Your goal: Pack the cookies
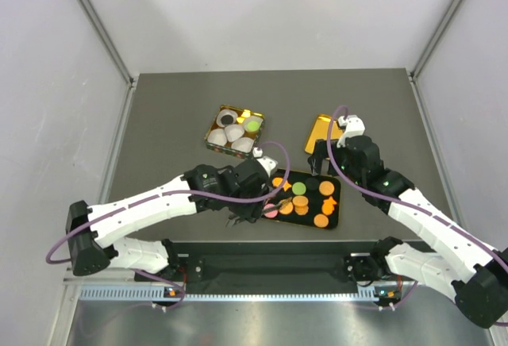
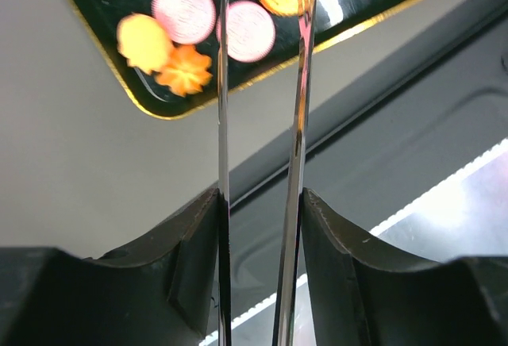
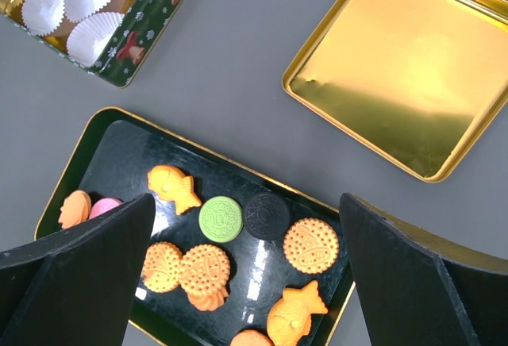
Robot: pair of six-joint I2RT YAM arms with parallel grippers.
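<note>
While the cookies (image 3: pixel 221 219) lie on the black tray (image 3: pixel 119 144) | left gripper (image 1: pixel 252 203) at tray's left end, blades narrow, nothing held | right gripper (image 3: pixel 246 282) just past tray's far edge, spread wide | gold lid (image 3: pixel 405 68) beside tray.

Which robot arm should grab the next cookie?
Probably the left. Its gripper sits right at the near-left end of the black tray, its thin jaws open a little beside the pink cookies. The right gripper is open too, but farther back by the gold lid.
</note>
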